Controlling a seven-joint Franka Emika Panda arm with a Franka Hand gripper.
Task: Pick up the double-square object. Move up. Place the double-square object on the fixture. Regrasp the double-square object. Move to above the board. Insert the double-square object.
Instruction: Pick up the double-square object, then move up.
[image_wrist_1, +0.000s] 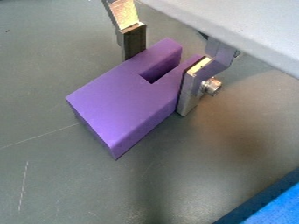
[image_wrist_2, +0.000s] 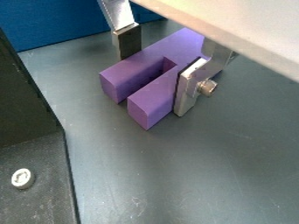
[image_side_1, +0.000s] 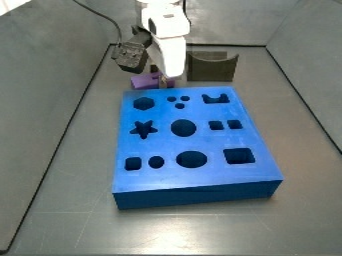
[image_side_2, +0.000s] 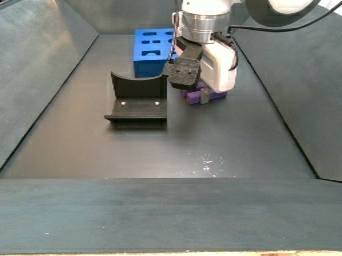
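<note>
1. Double-square object (image_wrist_1: 122, 109), a light-purple block with a notch forming two prongs, lies flat on the dark floor (image_wrist_1: 70, 184) just beside the blue board (image_side_1: 194, 145).
2. Gripper (image_wrist_1: 163, 66) is lowered around the block's notched end, one silver finger (image_wrist_1: 197, 83) against a prong's outer side, the other finger (image_wrist_1: 131, 39) at the opposite side; whether it is clamped or merely straddling, I cannot tell.
3. Fixture (image_side_2: 136, 100) stands near the board, apart from the block (image_side_2: 201, 96).
</note>
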